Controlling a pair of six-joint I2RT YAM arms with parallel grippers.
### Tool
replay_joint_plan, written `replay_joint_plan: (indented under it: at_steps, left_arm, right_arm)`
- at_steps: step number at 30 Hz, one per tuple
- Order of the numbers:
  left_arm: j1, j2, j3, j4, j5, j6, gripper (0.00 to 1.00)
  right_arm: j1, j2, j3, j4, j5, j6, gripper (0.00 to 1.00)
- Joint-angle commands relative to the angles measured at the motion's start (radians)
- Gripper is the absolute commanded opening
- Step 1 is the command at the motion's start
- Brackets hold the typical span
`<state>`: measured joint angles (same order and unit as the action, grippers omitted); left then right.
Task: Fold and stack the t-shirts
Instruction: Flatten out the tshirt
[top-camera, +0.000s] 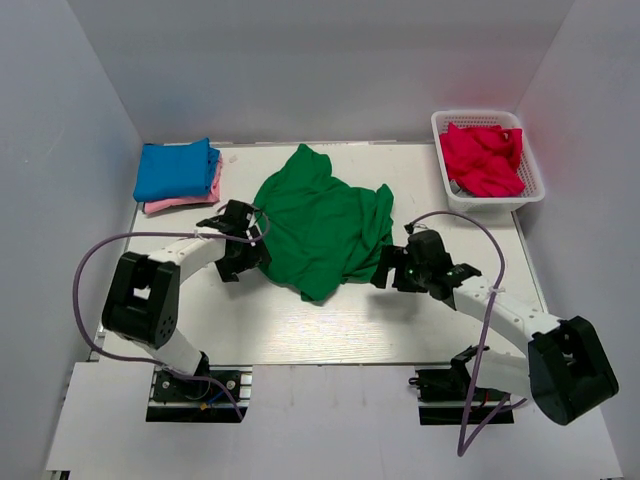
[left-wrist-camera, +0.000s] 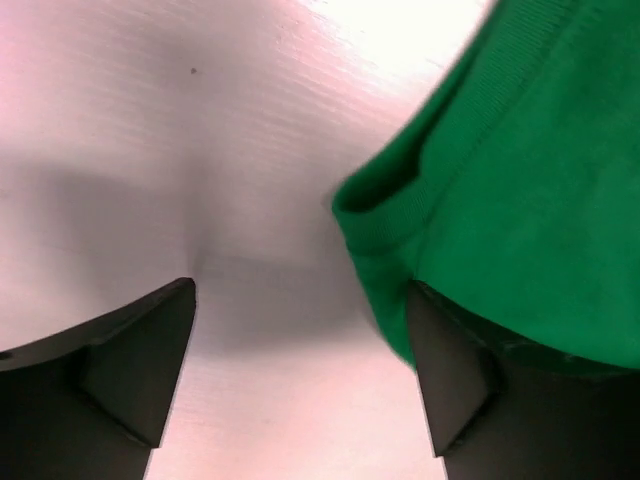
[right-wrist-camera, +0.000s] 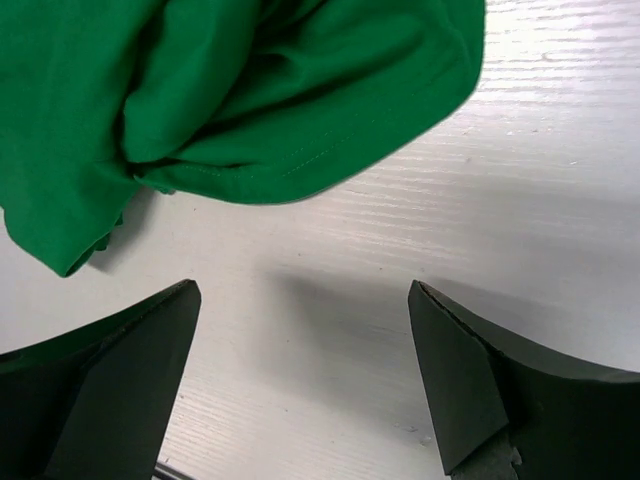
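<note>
Soft matt green cloth shirt (top-camera: 325, 225) on a smooth, faintly grained white tabletop (top-camera: 300, 330).

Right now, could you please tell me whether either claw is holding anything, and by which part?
Nothing is held. Both the left claw and the right claw are open beside the green t-shirt.

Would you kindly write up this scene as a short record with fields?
green t-shirt: crumpled, unfolded, mid-table
blue t-shirt: folded, atop folded pink t-shirt, far left corner
red t-shirt: bunched in white basket, far right corner
left gripper: open, at green t-shirt's left edge
right gripper: open, beside green t-shirt's right edge
</note>
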<state>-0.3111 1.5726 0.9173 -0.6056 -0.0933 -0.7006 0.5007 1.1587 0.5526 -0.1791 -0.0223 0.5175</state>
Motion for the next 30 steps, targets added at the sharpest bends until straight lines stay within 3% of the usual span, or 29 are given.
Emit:
replay_joint_plan:
  at_steps: [1, 2, 6, 7, 9, 12, 13, 14, 17, 21, 25, 30]
  left_arm:
    - [-0.003, 0.023, 0.022, 0.069, -0.008, -0.022, 0.92]
    - [-0.003, 0.035, 0.022, 0.088, 0.003, -0.022, 0.89]
    - [-0.003, 0.092, 0.011, 0.15, 0.041, -0.022, 0.64]
    - [-0.003, 0.11, -0.006, 0.17, 0.085, -0.007, 0.53]
    - [-0.003, 0.128, -0.041, 0.242, 0.142, 0.006, 0.44]
    - [-0.003, 0.171, -0.051, 0.273, 0.191, 0.006, 0.21]
    - [-0.003, 0.182, -0.051, 0.273, 0.202, 0.006, 0.06]
    - [-0.003, 0.193, -0.038, 0.273, 0.202, 0.006, 0.0]
    - [-0.003, 0.202, -0.038, 0.273, 0.202, 0.015, 0.0]
    - [-0.003, 0.176, -0.047, 0.283, 0.202, 0.015, 0.0]
    - [-0.003, 0.112, -0.057, 0.274, 0.19, 0.015, 0.0]
    - [-0.003, -0.021, -0.057, 0.254, 0.141, 0.024, 0.0]
  right_arm:
    - [0.009, 0.036, 0.003, 0.036, -0.039, 0.015, 0.9]
    - [0.013, 0.042, 0.006, 0.043, -0.041, 0.021, 0.9]
    - [0.035, 0.126, 0.032, 0.061, -0.053, 0.021, 0.9]
    - [0.041, 0.145, 0.043, 0.056, -0.051, 0.024, 0.9]
    - [0.061, 0.205, 0.07, 0.061, -0.039, 0.024, 0.89]
    - [0.078, 0.272, 0.107, 0.073, 0.007, 0.044, 0.87]
    - [0.087, 0.283, 0.113, 0.076, 0.016, 0.049, 0.87]
    - [0.09, 0.317, 0.133, 0.082, 0.048, 0.058, 0.87]
    - [0.107, 0.363, 0.164, 0.093, 0.085, 0.079, 0.82]
    - [0.124, 0.442, 0.202, 0.109, 0.127, 0.136, 0.64]
    - [0.136, 0.45, 0.201, 0.119, 0.18, 0.174, 0.0]
    - [0.133, 0.331, 0.161, 0.115, 0.288, 0.187, 0.0]
